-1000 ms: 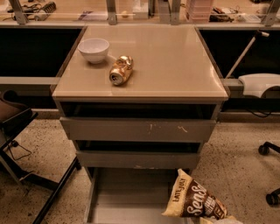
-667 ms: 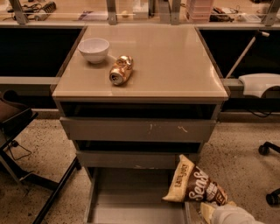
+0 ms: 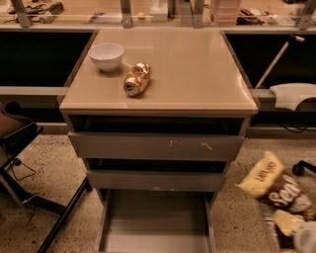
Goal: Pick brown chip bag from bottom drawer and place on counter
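The brown chip bag [image 3: 275, 187] hangs in the air at the lower right, outside and to the right of the cabinet, its cream end pointing up-left. My gripper [image 3: 292, 226] is at the bottom right corner, shut on the bag's lower end; most of the arm is out of frame. The bottom drawer [image 3: 154, 223] is pulled open at the bottom centre, and its floor is bare. The beige counter [image 3: 187, 64] tops the grey drawer cabinet, well above and to the left of the bag.
A white bowl [image 3: 106, 55] and a crushed gold can [image 3: 137, 79] sit on the counter's left side. The scratched drawer front [image 3: 158, 146] is slightly open. A dark chair [image 3: 17, 136] stands at left, a white object [image 3: 294, 94] at right, and a cluttered shelf [image 3: 148, 12] behind.
The bag has been lifted out of the bottom drawer and carried right and upward, past the drawer's right wall. The drawer floor is now bare.
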You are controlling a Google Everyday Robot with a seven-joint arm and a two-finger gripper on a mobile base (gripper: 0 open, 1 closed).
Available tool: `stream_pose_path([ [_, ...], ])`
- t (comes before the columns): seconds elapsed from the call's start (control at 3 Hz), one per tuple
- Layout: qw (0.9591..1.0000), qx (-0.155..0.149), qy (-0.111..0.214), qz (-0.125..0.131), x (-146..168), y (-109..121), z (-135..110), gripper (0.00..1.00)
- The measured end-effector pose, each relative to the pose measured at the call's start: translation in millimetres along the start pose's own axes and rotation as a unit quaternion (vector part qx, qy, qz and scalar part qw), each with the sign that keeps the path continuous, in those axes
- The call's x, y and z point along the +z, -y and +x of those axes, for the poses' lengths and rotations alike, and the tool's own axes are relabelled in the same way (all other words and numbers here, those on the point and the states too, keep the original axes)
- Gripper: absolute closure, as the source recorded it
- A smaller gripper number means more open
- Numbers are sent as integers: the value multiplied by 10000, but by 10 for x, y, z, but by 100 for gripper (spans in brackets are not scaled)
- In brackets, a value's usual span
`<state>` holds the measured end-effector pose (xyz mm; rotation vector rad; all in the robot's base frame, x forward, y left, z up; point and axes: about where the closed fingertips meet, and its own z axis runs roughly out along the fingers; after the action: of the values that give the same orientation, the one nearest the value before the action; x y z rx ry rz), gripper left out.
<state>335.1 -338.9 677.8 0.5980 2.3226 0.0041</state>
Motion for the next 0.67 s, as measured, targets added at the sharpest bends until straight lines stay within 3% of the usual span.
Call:
stream_pose_path([
  [0.33,9989,436,16,170,-187,255,-87,100],
  [0.67,9995,273,-130,129,-140,138,19,100],
])
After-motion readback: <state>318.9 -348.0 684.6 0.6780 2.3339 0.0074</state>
